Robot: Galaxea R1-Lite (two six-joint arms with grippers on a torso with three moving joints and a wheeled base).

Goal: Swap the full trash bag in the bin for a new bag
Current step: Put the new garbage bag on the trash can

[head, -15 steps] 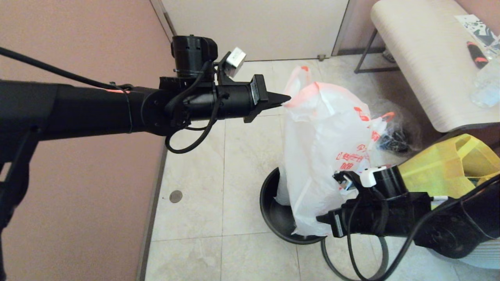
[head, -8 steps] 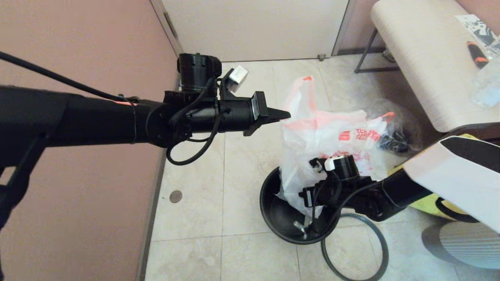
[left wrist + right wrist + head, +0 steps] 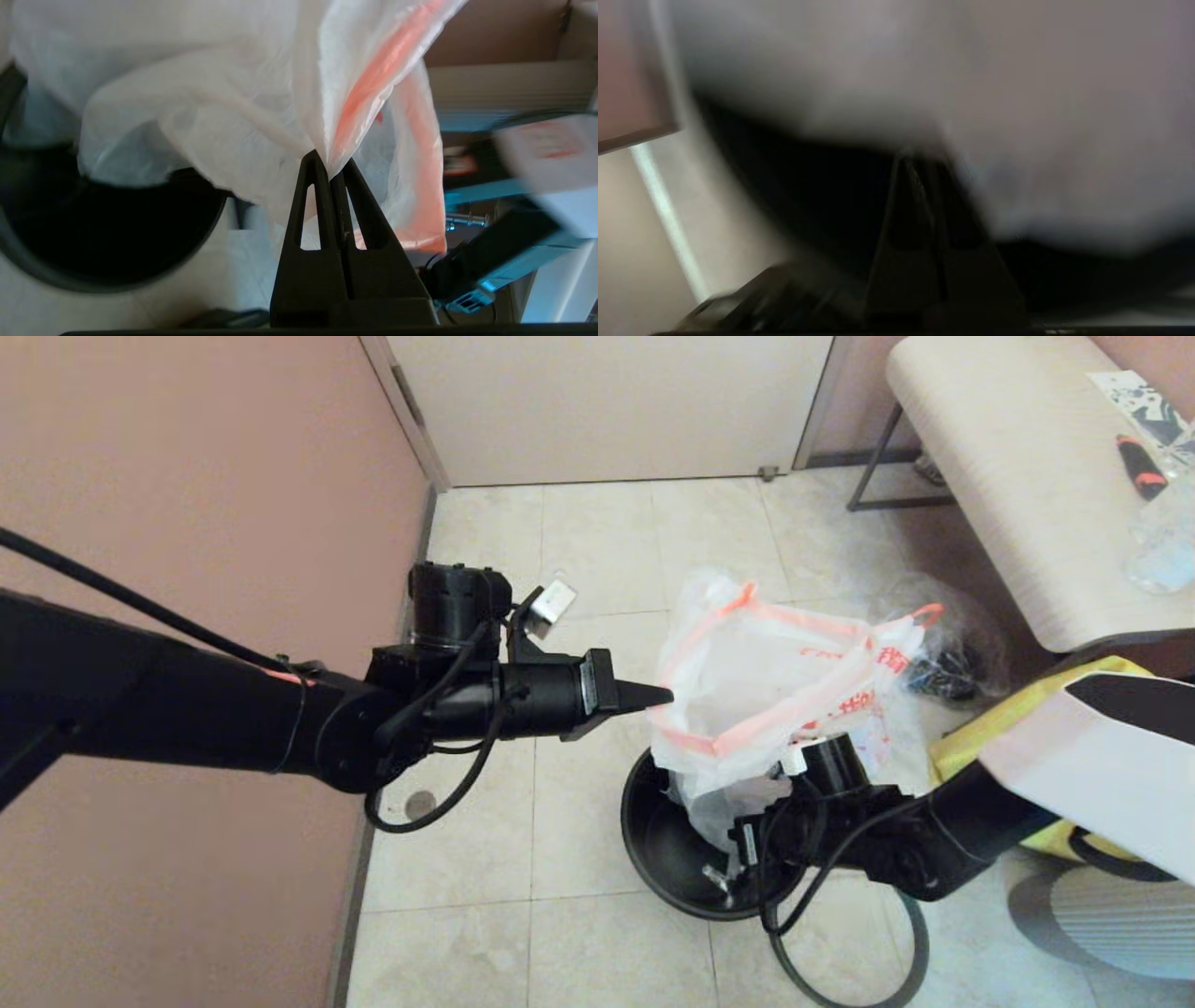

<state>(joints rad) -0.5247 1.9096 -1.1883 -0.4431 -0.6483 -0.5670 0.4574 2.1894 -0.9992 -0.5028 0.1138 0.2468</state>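
Note:
The new bag, white with orange-red trim and red prints, hangs with its mouth open and its lower part inside the bin. My left gripper is shut on the bag's left edge, just above the bin's left rim. In the left wrist view the plastic rises out of the closed tips. My right gripper reaches low into the bin under the bag, fingers together; whether they pinch plastic is unclear. Behind the new bag, an orange loop and some white plastic of the full trash bag show.
A clear wrinkly bag with black things lies on the floor by the bench. A yellow tote sits behind my right arm. A dark ring lies on the tiles beside the bin. The pink wall runs along the left.
My left gripper came down and slightly back with the bag's edge, so the bag sank and its mouth spread open. My right gripper dropped from the bag's bottom into the bin.

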